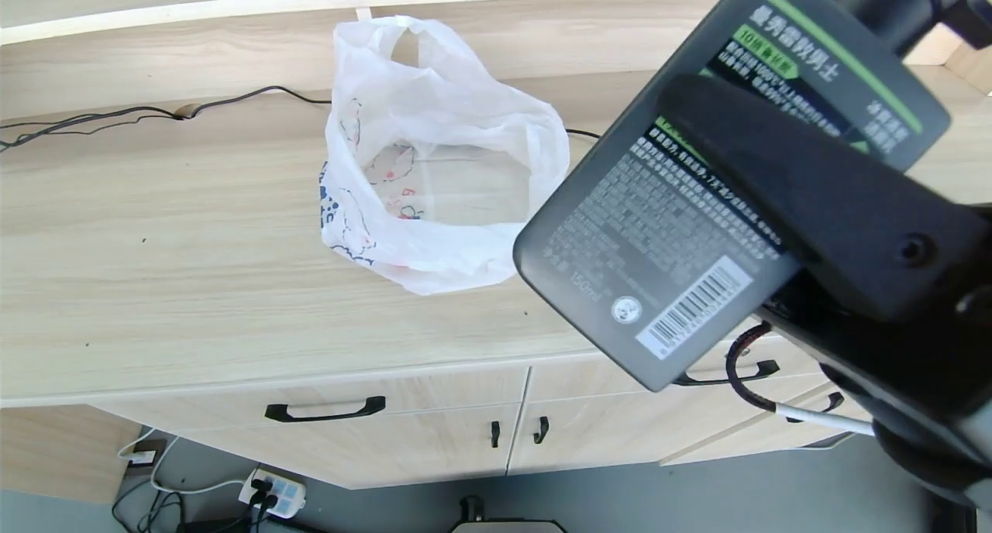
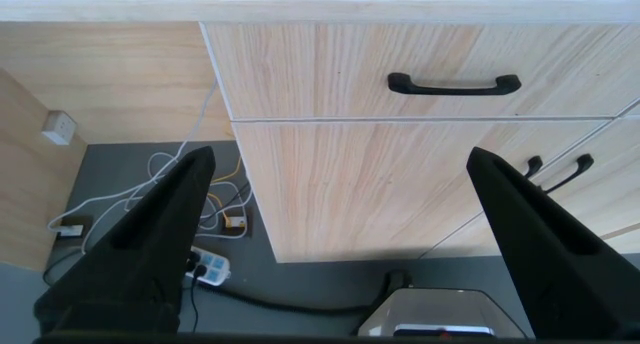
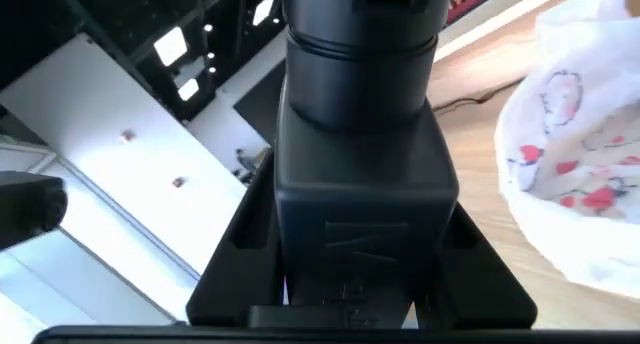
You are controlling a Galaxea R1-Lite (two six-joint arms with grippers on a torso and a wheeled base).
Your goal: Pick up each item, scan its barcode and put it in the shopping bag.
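A dark grey bottle (image 1: 659, 231) is held up close to the head camera, on the robot's right side. It is tilted, with its flat lower end toward the front edge of the surface (image 1: 155, 246) and its cap end pointing up and away to the right. The back label faces the camera, and a white barcode (image 1: 692, 307) sits near the lower end.

The right tool (image 1: 697, 122) is clamped on the bottle. One black finger lies across the label, above the barcode without covering it. In the right wrist view the bottle stands between the two fingers, gripped on both sides.

A white plastic bag (image 1: 457, 107) with small red and blue prints stands on the pale wooden surface, to the left of the bottle in the head view and farther back. Its mouth is open and faces upward.

A thin black cable (image 1: 232, 99) runs along the back of the surface, behind the bag.

The left tool (image 2: 340, 154) hangs in front of the cabinet, about level with the surface. Its two black fingers are spread wide and hold nothing. Beyond them is a wooden drawer front with a black handle (image 2: 455, 84). A white power strip (image 1: 273, 490) lies on the grey floor below.
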